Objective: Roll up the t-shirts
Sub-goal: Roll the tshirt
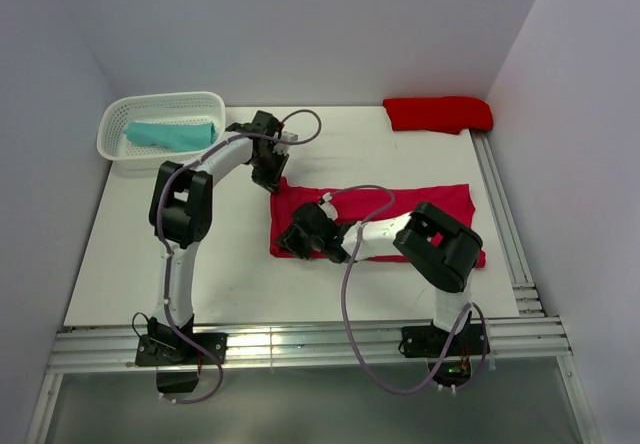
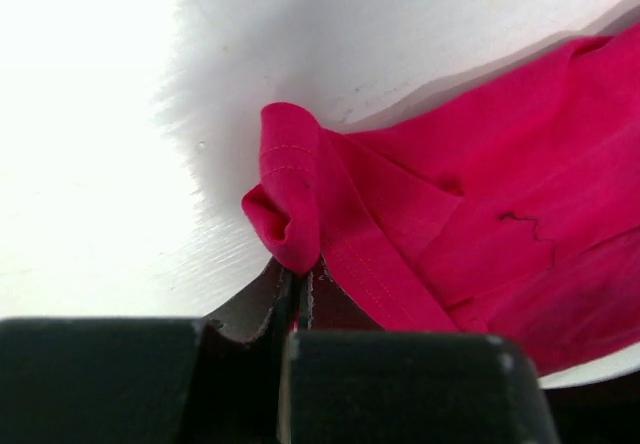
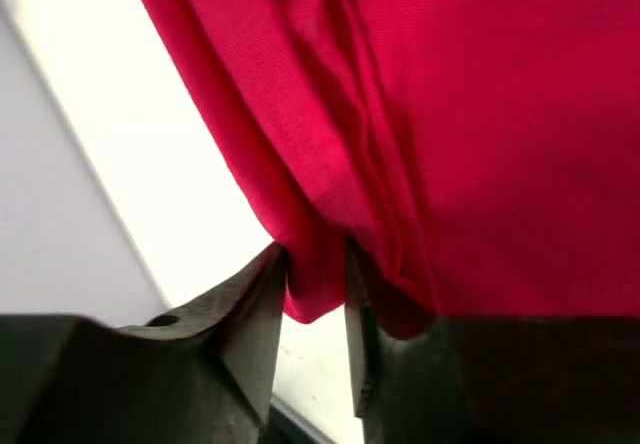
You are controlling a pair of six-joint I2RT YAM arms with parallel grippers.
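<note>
Two arms reach from the near edge of the white table (image 1: 240, 289) onto the crimson t-shirt (image 1: 450, 198), which lies mid-table as a long folded strip running left to right. Nearest, the right gripper (image 1: 297, 239) sits low at the strip's near left corner. Its fingers (image 3: 262, 309) stand a little apart, and a fold of the hem fills the gap and touches both, but it is opening around the cloth. Just beyond, the left gripper (image 1: 268, 176) is at the far left corner, its jaws pressed together on a small curled tip of hem raised off the table. Farther back, at the far left, the teal t-shirt (image 1: 170, 134) lies bundled inside a white lattice basket (image 1: 112, 124). At the far right corner, the scarlet t-shirt (image 1: 438, 114) lies in a folded heap, well apart from the others.
</note>
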